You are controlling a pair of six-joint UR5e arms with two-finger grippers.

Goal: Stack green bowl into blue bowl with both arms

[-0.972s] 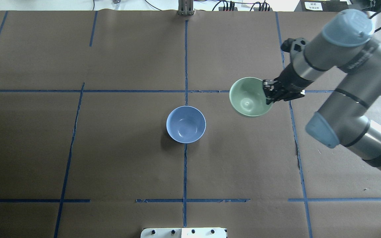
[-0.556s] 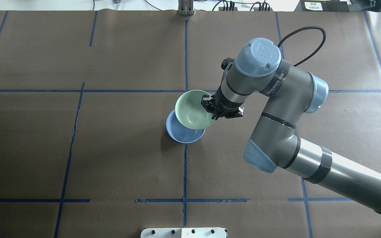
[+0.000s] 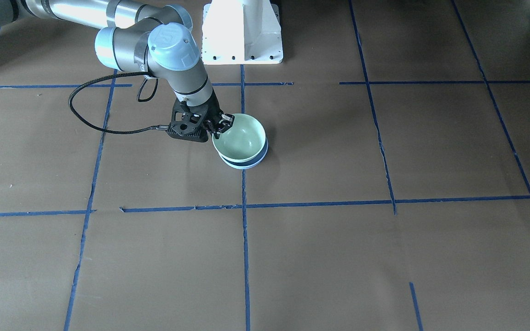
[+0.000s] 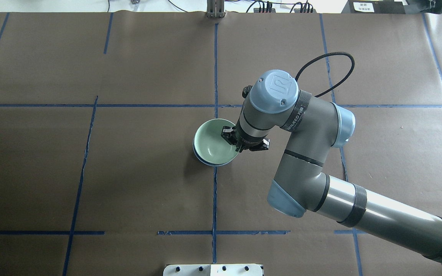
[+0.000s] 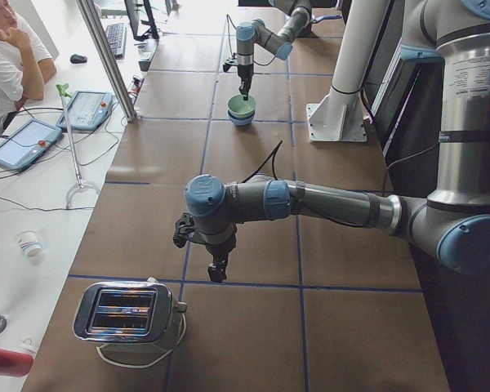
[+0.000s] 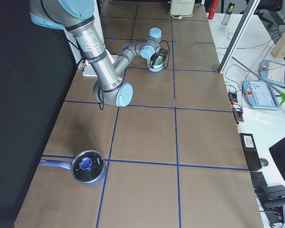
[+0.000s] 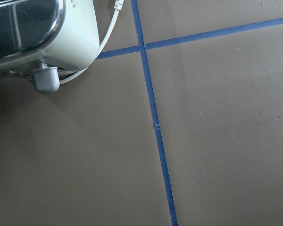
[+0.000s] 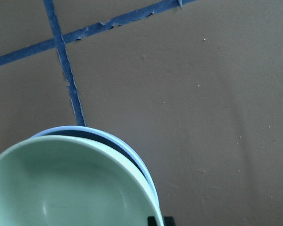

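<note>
1. Overhead exterior shows the placing step nearly done. The green bowl (image 4: 212,145) sits inside the blue bowl (image 4: 197,154), and only a thin blue crescent shows on the side away from my right gripper (image 4: 231,142).

2. From the front-facing camera the green bowl rides a little high in the blue bowl. Its rim stands above the blue rim, and it seems tipped up slightly toward my fingers. I cannot tell whether its base has touched down yet.

3. My right gripper is clamped on the green bowl's rim, one finger inside the wall and one outside. It holds the edge of the green bowl nearest my arm. The wrist camera shows a dark gap between the two rims on that side.

4. As I judge it, the next move is to part the fingers just enough to let the green bowl settle. Then I lift straight up, so the outer finger does not drag either bowl off its spot.

5. My left gripper (image 5: 217,269) hangs over the table (image 4: 129,172), well apart from the blue bowl and holding nothing I can see. I cannot tell whether it is open or closed.
</note>
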